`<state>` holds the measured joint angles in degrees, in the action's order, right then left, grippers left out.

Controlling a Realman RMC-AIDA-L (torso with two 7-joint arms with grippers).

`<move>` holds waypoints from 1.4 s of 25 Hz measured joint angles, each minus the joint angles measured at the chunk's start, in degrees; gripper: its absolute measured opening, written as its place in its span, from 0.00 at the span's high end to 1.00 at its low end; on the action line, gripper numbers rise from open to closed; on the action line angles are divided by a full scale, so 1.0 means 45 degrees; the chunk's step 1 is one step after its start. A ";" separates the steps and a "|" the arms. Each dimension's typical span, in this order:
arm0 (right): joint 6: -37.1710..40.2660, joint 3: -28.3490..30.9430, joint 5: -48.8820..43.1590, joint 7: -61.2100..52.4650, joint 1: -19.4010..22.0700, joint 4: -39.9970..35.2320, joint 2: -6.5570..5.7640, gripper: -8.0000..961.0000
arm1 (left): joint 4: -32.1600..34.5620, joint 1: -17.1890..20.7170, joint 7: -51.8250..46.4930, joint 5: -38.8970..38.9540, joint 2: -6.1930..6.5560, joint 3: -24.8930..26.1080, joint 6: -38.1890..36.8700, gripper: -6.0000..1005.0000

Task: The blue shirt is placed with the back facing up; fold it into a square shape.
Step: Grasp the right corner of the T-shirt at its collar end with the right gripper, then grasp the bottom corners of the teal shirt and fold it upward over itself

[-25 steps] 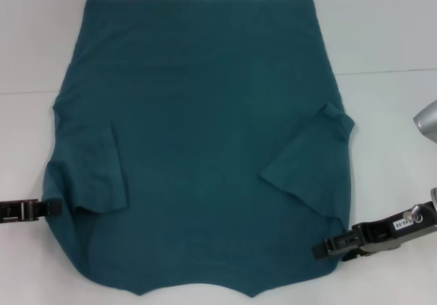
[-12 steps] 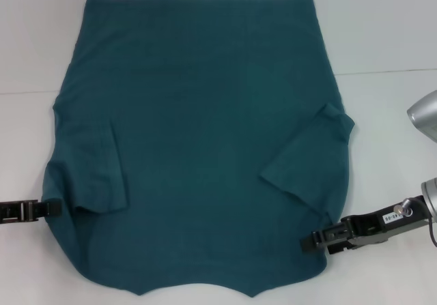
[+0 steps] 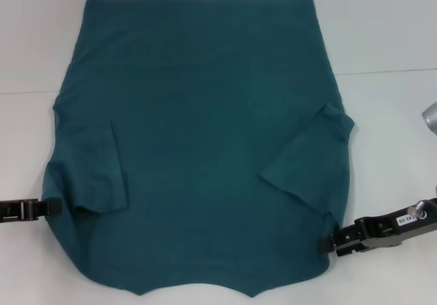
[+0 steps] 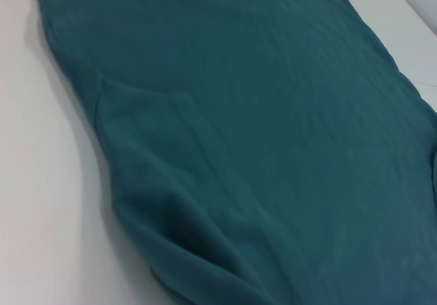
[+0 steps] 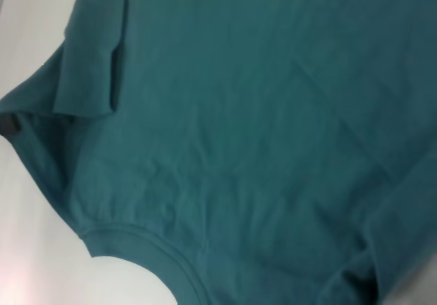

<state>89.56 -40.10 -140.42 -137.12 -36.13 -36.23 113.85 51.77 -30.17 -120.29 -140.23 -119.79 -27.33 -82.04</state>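
The blue shirt (image 3: 205, 134) lies flat on the white table, plain back up, collar at the near edge (image 3: 198, 288). Both short sleeves are folded inward onto the body, one on the left (image 3: 95, 175) and one on the right (image 3: 307, 162). My left gripper (image 3: 53, 208) sits low at the shirt's left edge, touching the cloth near the shoulder. At the near right edge, my right gripper (image 3: 324, 244) touches the hem of the shoulder. The left wrist view is filled by the shirt (image 4: 273, 148). The right wrist view shows the shirt (image 5: 259, 127) with its collar rib (image 5: 157, 250).
The white table (image 3: 382, 32) runs bare on both sides of the shirt and behind it, with a thin seam line (image 3: 389, 70) across it. A grey metal part of my right arm (image 3: 430, 117) shows at the right border.
My right gripper reached in over the shirt's near right corner, then drew back outward to the edge. The left gripper has not visibly moved, but the shirt's near right edge has shifted slightly inward.
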 joint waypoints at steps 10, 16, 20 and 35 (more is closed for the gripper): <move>-0.0039 0.0024 0.0012 -0.0220 0.0236 0.0006 0.0010 0.58 | -0.0011 0.0005 0.0051 0.0129 0.0000 -0.0001 0.0010 0.97; -0.0160 0.0264 -0.0005 -0.0256 0.0357 0.0006 -0.0016 0.90 | -0.0142 0.0006 0.0053 0.0129 0.0031 0.0000 0.0010 0.97; -0.0238 0.0330 -0.0016 -0.0256 0.0454 0.0006 -0.0049 0.96 | -0.0148 0.0005 0.0069 0.0129 0.0021 -0.0001 0.0008 0.97; -0.0173 0.0708 0.0053 -0.0019 0.0947 -0.0186 -0.0085 0.99 | -0.0157 0.0005 0.0090 0.0128 0.0044 0.0000 0.0008 0.97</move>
<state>88.78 -36.91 -140.19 -137.21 -31.87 -37.07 113.46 51.06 -30.15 -119.88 -139.66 -119.59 -27.33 -82.01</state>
